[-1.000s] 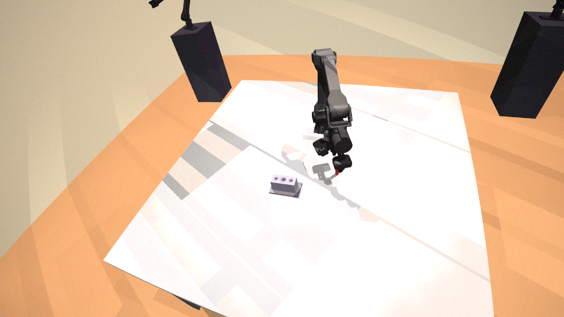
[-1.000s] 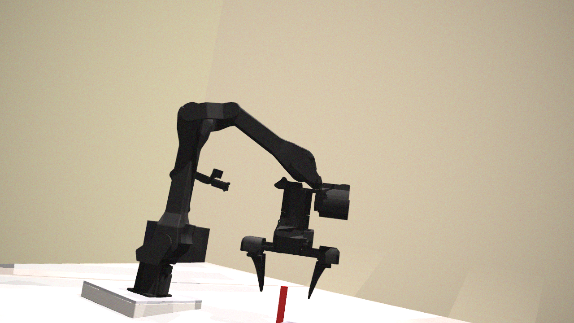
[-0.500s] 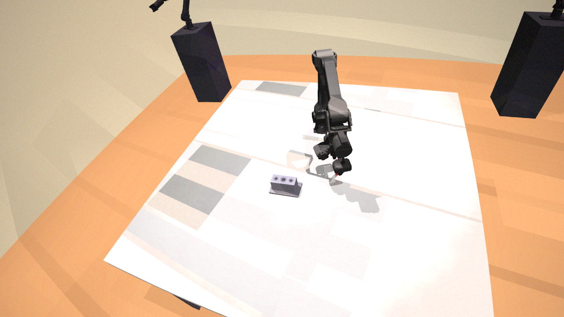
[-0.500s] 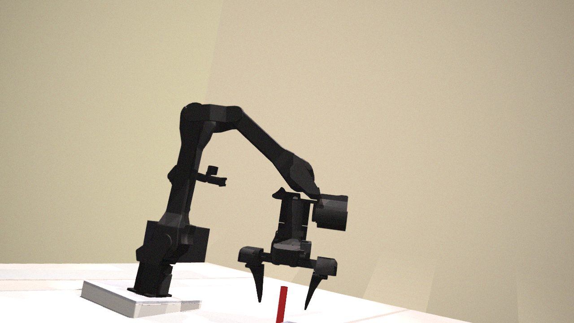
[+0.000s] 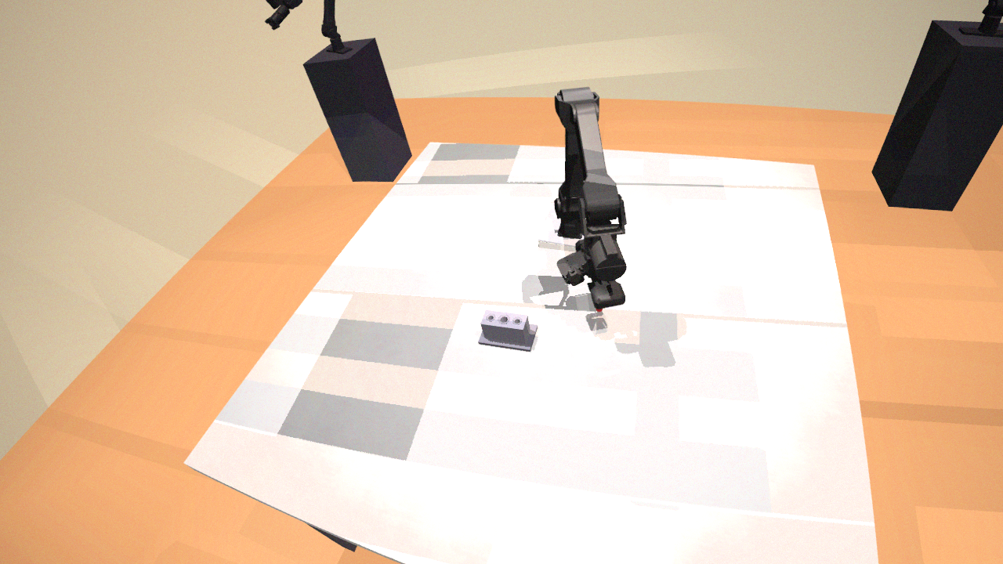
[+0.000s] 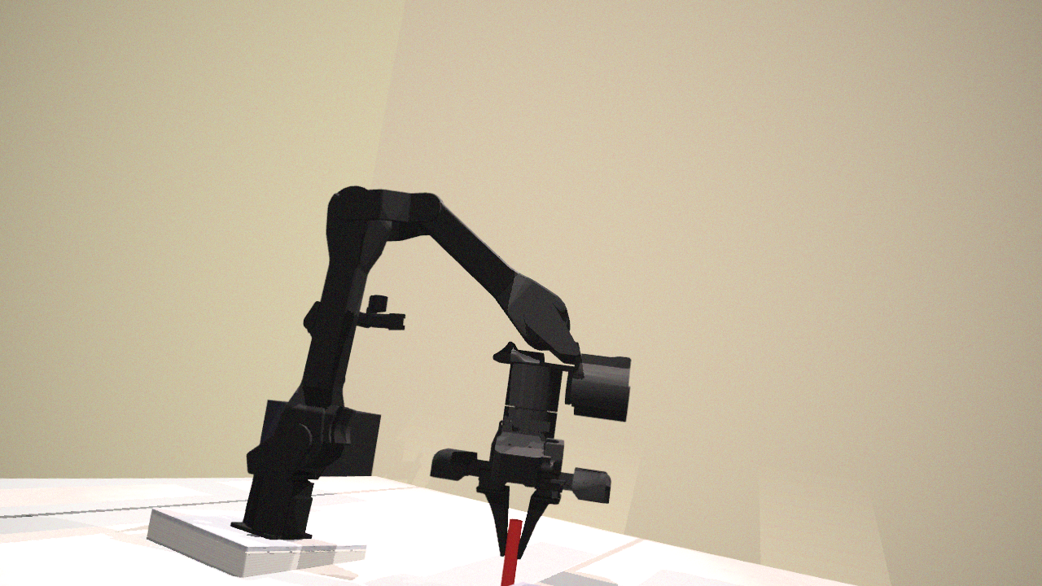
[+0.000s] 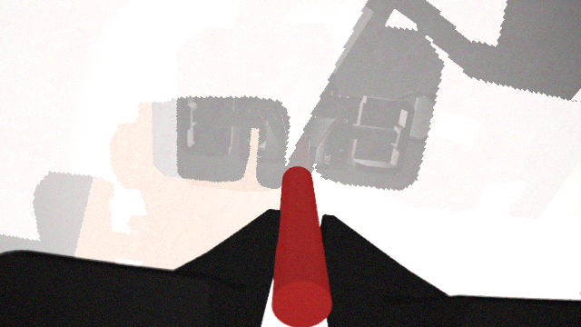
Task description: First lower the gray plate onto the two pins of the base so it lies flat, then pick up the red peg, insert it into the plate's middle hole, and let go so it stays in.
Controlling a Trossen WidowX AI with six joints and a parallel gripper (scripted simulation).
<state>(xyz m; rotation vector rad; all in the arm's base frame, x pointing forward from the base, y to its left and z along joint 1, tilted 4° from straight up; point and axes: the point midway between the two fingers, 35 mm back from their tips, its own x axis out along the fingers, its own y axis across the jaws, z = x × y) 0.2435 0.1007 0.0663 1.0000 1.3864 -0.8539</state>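
The gray plate [image 5: 497, 323] shows as a flat, level top with three holes, sitting on the base [image 5: 505, 344] left of the gripper in the top view. The pins are too small to tell apart. The red peg [image 5: 599, 309] [image 6: 512, 543] [image 7: 300, 254] stands about upright, right of the base in the top view. My gripper [image 6: 510, 556] [image 7: 300, 224] points down and is shut on the red peg, with one finger at each side. The peg's top sticks up between the fingers. Its lower end is cut off in the exterior view.
The white table [image 5: 561, 449] bears the arm's pale mounting slab [image 6: 196, 543], behind the gripper. Two dark pedestals [image 5: 360, 115] [image 5: 925, 122] with other arms stand beyond the table at the back left and back right. Shadows fall around the peg.
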